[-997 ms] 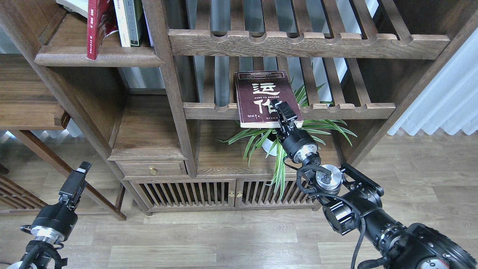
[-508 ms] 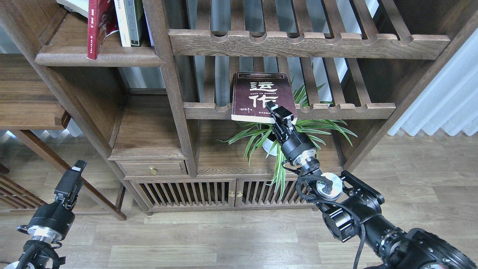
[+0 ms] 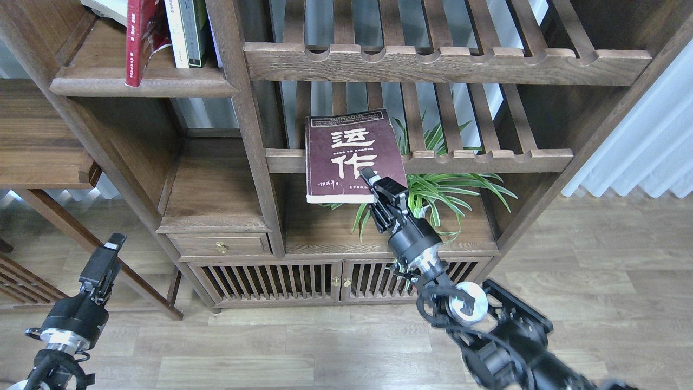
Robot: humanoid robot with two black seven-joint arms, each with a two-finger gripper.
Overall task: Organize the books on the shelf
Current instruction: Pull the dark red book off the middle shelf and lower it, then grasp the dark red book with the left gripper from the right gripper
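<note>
- Since a second ago, the maroon book [image 3: 351, 154] and the right pincer [image 3: 377, 190] holding it have shifted left and higher, the book still overlapping the slatted rack [image 3: 487, 158]; the left arm has barely moved.
- Left pincer [image 3: 104, 261] hangs low at the far left above the wooden floor [image 3: 270, 346], touching nothing; whether its fingers are spread or pressed together I cannot tell.
- Up at top left, the red book [image 3: 142, 38] leans on the solid shelf [image 3: 146, 84], just beside the white-spined and green-spined volumes [image 3: 187, 32].
- Maroon book sits mid-air in front of the bookcase, cover facing the camera, slightly tilted.
- Right pincer pinches that book at its lower right corner.
- Behind and right of the pincer, a spider plant [image 3: 449, 189] spreads its leaves.
</note>
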